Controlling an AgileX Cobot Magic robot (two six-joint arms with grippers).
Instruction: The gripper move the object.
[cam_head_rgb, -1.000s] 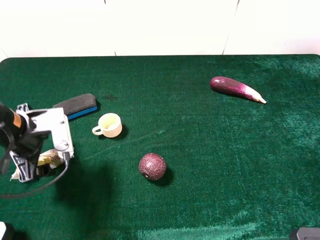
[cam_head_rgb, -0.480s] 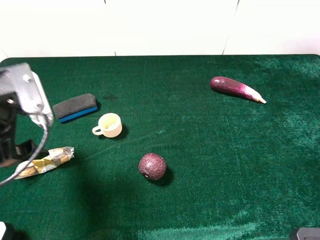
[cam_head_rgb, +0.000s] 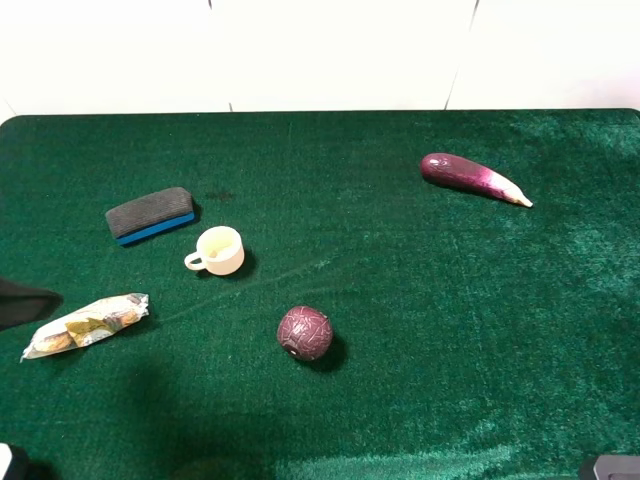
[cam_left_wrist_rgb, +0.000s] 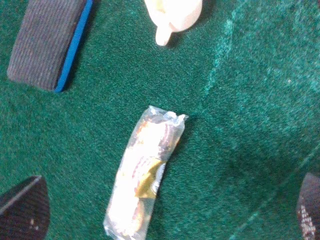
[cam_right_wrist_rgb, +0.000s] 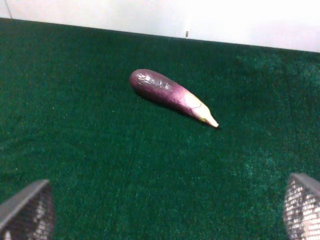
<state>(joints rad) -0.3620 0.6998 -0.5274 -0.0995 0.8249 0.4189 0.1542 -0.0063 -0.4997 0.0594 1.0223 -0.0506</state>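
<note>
The clear packet (cam_head_rgb: 85, 325) with tan and yellow contents lies flat on the green cloth at the front left, free of any grip. In the left wrist view the packet (cam_left_wrist_rgb: 145, 177) lies below my left gripper (cam_left_wrist_rgb: 166, 212), whose two black fingertips (cam_left_wrist_rgb: 22, 210) stand wide apart and hold nothing. In the high view only a dark bit of the left arm (cam_head_rgb: 20, 303) shows at the left edge, just beside the packet. My right gripper (cam_right_wrist_rgb: 165, 210) is open and empty, well short of the eggplant (cam_right_wrist_rgb: 170, 95).
A grey-and-blue eraser block (cam_head_rgb: 150, 214) and a cream cup (cam_head_rgb: 218, 250) lie behind the packet. A dark red ball (cam_head_rgb: 305, 333) sits at the front middle. The purple eggplant (cam_head_rgb: 472, 178) lies at the back right. A white wall borders the table's far edge.
The left arm has lifted off the packet and drawn back to the left, almost out of the high view. The packet stays on the cloth, now uncovered.
</note>
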